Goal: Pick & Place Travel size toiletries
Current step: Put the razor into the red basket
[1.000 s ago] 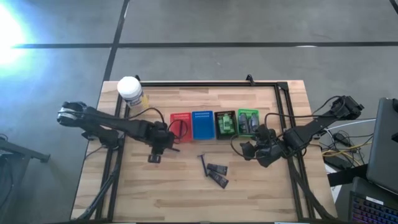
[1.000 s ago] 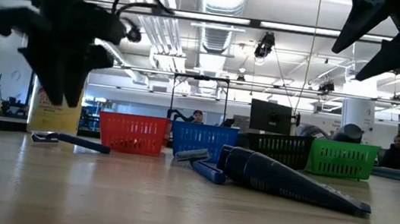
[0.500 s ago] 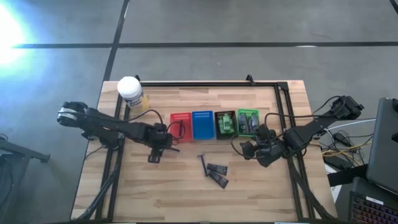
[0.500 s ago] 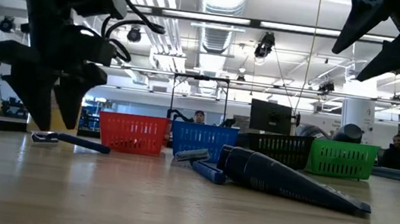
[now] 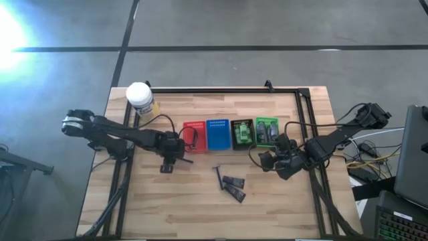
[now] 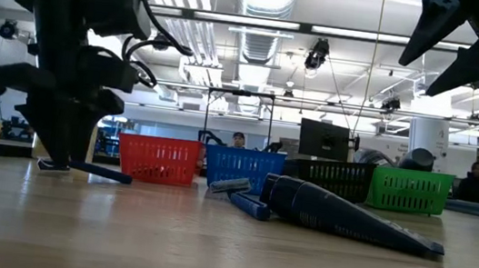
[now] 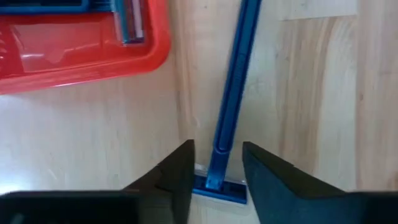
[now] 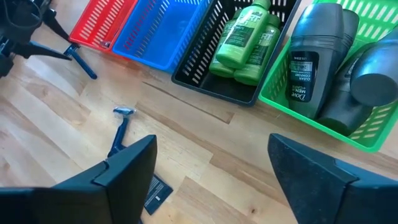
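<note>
My left gripper (image 7: pixel 217 177) is open and low over the table just near of the red basket (image 5: pixel 194 132). Its fingers stand on either side of a blue razor (image 7: pixel 231 93), close to the razor's head (image 7: pixel 219 190), with a gap on both sides. This razor lies flat on the wood (image 6: pixel 89 169). My right gripper (image 8: pixel 211 180) is open and hovers above the table's right part (image 5: pixel 281 166). A second razor (image 5: pixel 219 175) and two dark packets (image 5: pixel 234 187) lie mid-table. Green tubes (image 8: pixel 242 37) fill the black basket, and grey tubes (image 8: pixel 323 68) the green one.
Red, blue (image 5: pixel 219 134), black (image 5: pixel 243 134) and green (image 5: pixel 267 132) baskets stand in a row across the table's middle. The red basket holds a razor (image 7: pixel 127 25). A white-capped yellow jar (image 5: pixel 140 97) stands at the far left corner. Bare wood lies toward the near edge.
My left gripper has come down from well above the table until its fingertips are almost at the wood, straddling the razor beside the red basket. The razor has stayed where it lay.
</note>
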You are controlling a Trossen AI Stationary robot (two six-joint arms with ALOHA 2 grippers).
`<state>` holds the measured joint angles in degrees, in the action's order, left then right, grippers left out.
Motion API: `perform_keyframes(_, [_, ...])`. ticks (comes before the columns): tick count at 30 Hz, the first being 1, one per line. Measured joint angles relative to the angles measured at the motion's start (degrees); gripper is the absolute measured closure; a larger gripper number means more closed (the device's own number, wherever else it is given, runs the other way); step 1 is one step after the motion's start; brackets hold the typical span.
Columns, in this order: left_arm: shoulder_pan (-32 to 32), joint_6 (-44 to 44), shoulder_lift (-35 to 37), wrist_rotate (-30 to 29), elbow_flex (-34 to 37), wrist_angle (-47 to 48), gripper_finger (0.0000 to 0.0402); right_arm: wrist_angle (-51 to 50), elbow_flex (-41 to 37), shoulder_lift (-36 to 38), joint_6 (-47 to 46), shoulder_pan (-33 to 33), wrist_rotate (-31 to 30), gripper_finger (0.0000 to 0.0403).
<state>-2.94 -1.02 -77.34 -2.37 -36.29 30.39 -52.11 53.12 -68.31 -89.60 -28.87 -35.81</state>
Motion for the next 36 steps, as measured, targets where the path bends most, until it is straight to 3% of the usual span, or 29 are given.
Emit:
perform_keyframes(9, [0.0, 0.1, 0.0, 0.2, 0.0, -0.1, 0.0357, 0.0, 0.0, 0.0, 0.2, 0.0, 0.0, 0.0103])
perform_keyframes(14, [-0.1, 2.0, 0.0, 0.3, 0.0, -0.5, 0.0363, 0.0, 0.0, 0.0, 1.4, 0.0, 0.1, 0.0089])
perform_keyframes(18, [-0.3, 10.8, 0.1, 4.1, -0.5, 0.6, 0.0363, -0.1, 0.0, 0.0, 2.2, 0.0, 1.4, 0.0079])
perform_keyframes(24, [-6.4, 18.9, 2.6, 7.9, -5.6, 6.3, 0.0378, -0.1, 0.0, 0.0, 2.4, 0.0, 1.9, 0.0069])
perform_keyframes(27, [-8.8, 28.8, 3.4, 8.1, -9.0, 6.0, 0.0378, -0.1, 0.0, 0.0, 2.6, 0.0, 1.9, 0.0066])
perform_keyframes(30, [-9.1, 44.4, 4.1, 5.8, -11.5, -1.4, 0.0379, -0.2, 0.0, 0.0, 2.4, 0.0, 1.9, 0.0068])
perform_keyframes(33, [-8.9, 59.2, 4.4, -2.9, -12.1, -10.9, 0.0378, -0.3, 0.0, 0.0, 2.3, 0.0, 1.8, 0.0075])
perform_keyframes(36, [-7.9, 73.4, 4.4, -15.4, -11.9, -12.9, 0.0375, -0.3, 0.0, 0.0, 2.3, 0.0, 1.7, 0.0084])
